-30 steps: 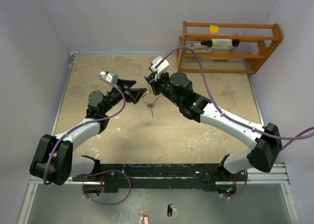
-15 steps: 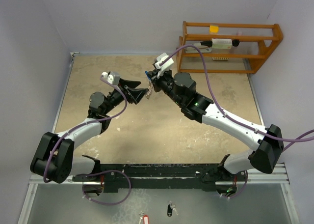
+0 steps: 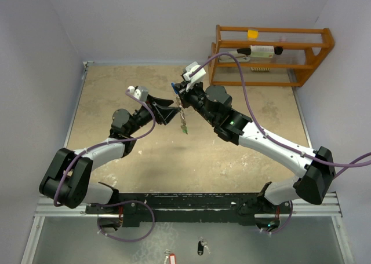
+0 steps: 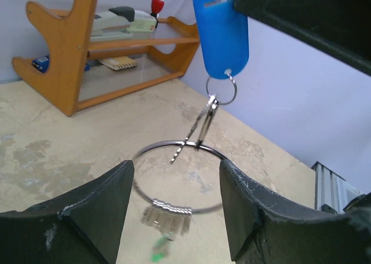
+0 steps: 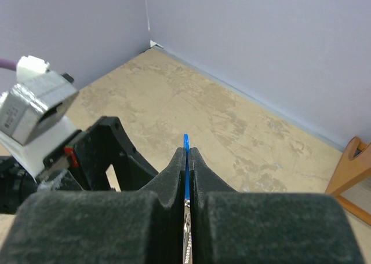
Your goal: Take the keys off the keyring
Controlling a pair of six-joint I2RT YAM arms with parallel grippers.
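The sand-coloured table (image 3: 116, 96) sits between lavender walls (image 3: 35, 44), with a wooden rack (image 3: 272, 55) at its far right corner. The green-headed key (image 4: 157, 252) at the bottom of the keyring (image 4: 159, 145) is blurred (its blade cannot be made out). The blue key (image 4: 220, 35) tag is partly covered by the right gripper (image 5: 186, 154), whose jaws are clenched on it. Both arms reach inward and meet above mid-table. The left gripper (image 4: 175, 171) stands spread, one finger on either side of the large wire ring; contact cannot be told. The keyring hangs above the table, below the blue tag.
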